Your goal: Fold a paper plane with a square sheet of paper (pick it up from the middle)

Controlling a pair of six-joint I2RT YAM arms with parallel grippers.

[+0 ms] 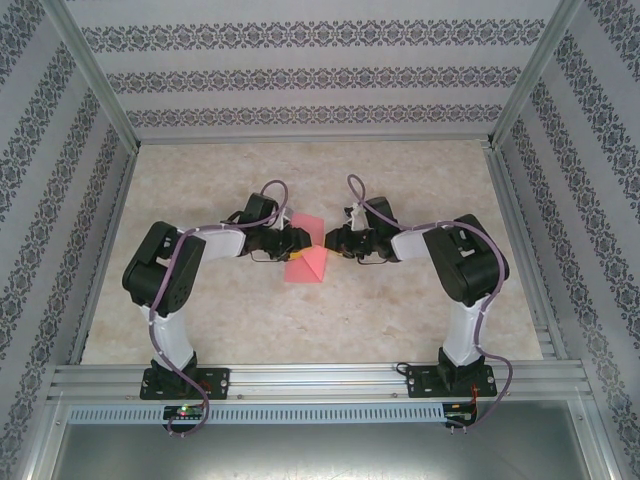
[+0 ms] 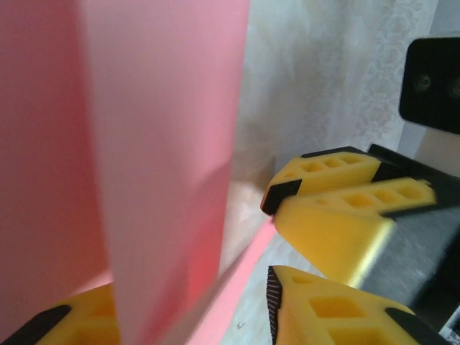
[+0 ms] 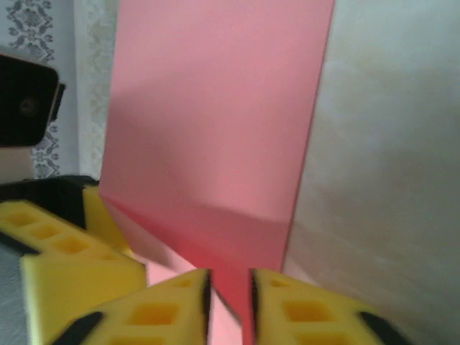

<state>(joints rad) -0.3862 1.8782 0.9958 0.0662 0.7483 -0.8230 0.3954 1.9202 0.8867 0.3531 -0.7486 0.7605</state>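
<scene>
Tabletop [image 1: 300, 325]: one pink sheet [image 1: 305, 265], left claw [image 1: 296, 241], right claw [image 1: 329, 243].

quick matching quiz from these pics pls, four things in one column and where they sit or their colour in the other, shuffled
1 thin salmon-pink paper sheet
2 yellow-fingered left gripper
3 yellow-fingered right gripper
4 pale marbled table top

a on the paper's left
b beige, beneath the paper
c on the paper's right
d between the two grippers

Pairs: 1-d, 2-a, 3-c, 4-b
</scene>
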